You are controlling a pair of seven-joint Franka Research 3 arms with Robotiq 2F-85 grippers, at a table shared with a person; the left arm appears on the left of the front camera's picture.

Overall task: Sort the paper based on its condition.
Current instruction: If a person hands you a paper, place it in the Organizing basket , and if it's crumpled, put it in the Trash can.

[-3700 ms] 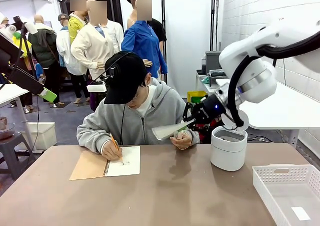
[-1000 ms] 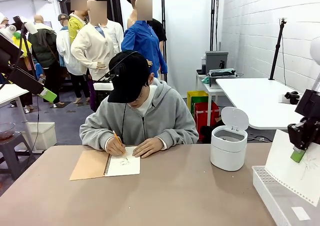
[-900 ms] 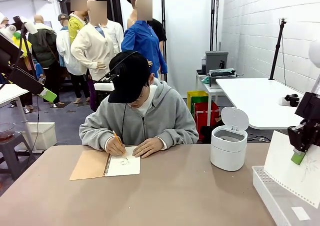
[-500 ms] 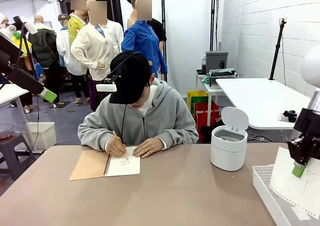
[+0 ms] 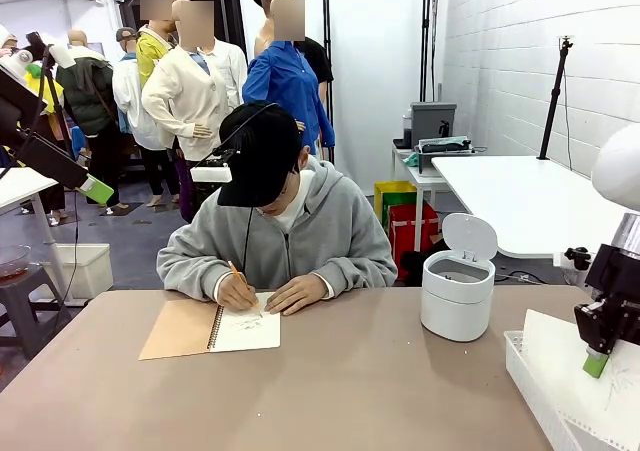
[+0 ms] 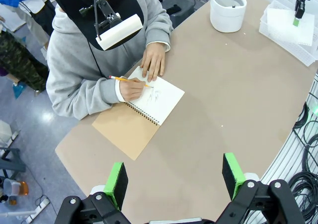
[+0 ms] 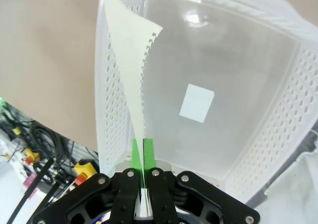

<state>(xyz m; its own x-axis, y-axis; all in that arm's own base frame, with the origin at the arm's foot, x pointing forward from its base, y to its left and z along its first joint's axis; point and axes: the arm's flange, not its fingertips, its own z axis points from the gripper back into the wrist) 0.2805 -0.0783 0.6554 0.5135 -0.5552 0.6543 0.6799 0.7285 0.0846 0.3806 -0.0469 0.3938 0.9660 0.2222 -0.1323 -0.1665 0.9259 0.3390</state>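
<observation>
From where I stand, the right gripper point(image 5: 597, 359) has its green pads pressed together on one edge of a smooth sheet of paper point(image 5: 562, 376), and both are over the white perforated tray point(image 7: 280, 119) at the right end of the bench point(image 5: 380, 391). The tray lies straight below the gripper. The sheet runs away from the pads almost edge-on, its long axis following the tray's side wall and its punched, torn margin turned towards the tray's middle. On the tray floor, just beside the sheet, lies a small white slip point(image 7: 197, 103). The sheet looks lowered nearly onto the tray; I cannot tell whether its far end touches. A release would likely drop it in flat enough, if it does not catch on the wall.

The left gripper point(image 6: 175, 174) hangs spread and empty, well apart, high over the bench's near edge, so the right arm is the nearer one.
</observation>
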